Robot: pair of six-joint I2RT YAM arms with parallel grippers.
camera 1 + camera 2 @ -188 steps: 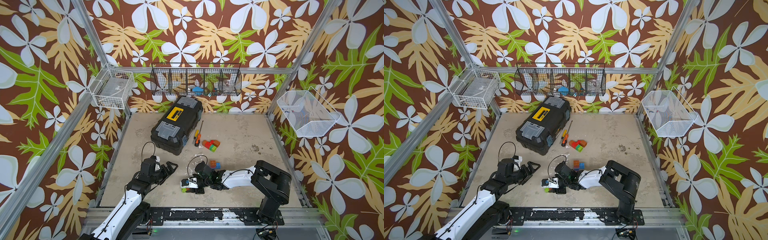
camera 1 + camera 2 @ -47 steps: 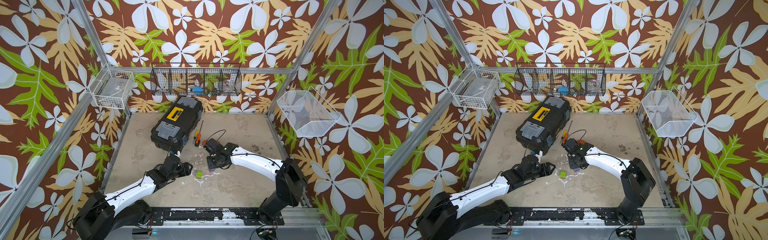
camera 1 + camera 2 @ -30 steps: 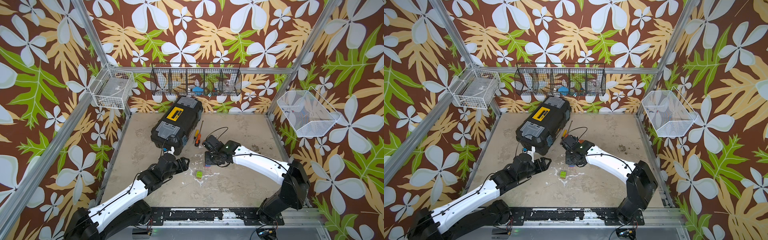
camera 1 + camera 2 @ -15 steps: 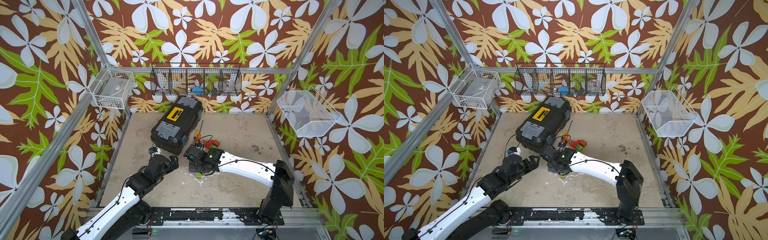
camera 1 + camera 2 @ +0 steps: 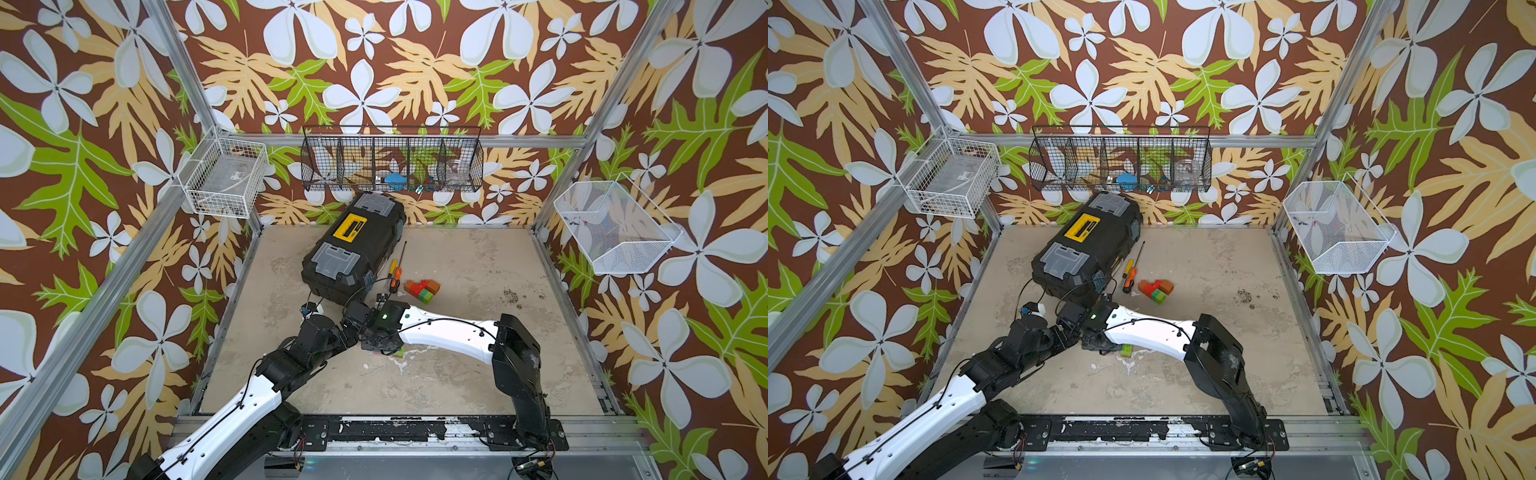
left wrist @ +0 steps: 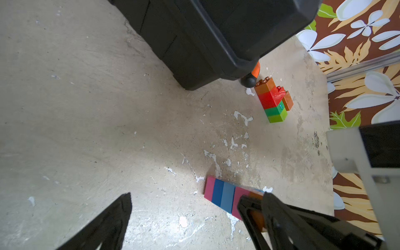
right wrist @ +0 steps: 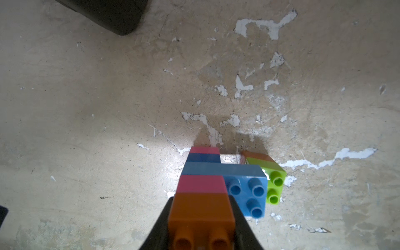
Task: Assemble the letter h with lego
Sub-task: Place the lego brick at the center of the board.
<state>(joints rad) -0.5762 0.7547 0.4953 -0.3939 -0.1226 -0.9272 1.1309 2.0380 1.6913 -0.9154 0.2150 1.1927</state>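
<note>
The left gripper [image 6: 198, 194] is open and has backed off. A moment ago it sat right at the lime brick [image 7: 275, 173] in the middle of the table [image 5: 457, 374]. Now its jaws stand spread wide with nothing between them, pulled a little toward its own side. In the same stretch the right gripper [image 7: 201, 218] has swung across from farther back on the table to that very spot. It is pinching the orange brick [image 7: 201, 205] at the top of the half-built letter h [image 7: 203, 184]: orange, pink, the long light-blue bridge [image 7: 223, 170], dark blue, then pink at the far end. That far end is low over the table, though I cannot tell whether it touches. The lime brick lies where it was, an orange-brown brick [image 7: 253, 154] behind it, just beside the free end of the bridge. Its studs show alongside the bridge's end rather than tucked under it, so the short leg looks not yet joined. That puts the task at the joining step, with the tall column and bridge brought to the leg and the left gripper free to steady it. The spare lego [image 5: 422, 289], orange-brown, red, green and lime, sits well apart, near the screwdriver [image 5: 395, 276] beside the black toolbox [image 5: 353, 245]. In both top views the right arm hides most of the held piece.
</note>
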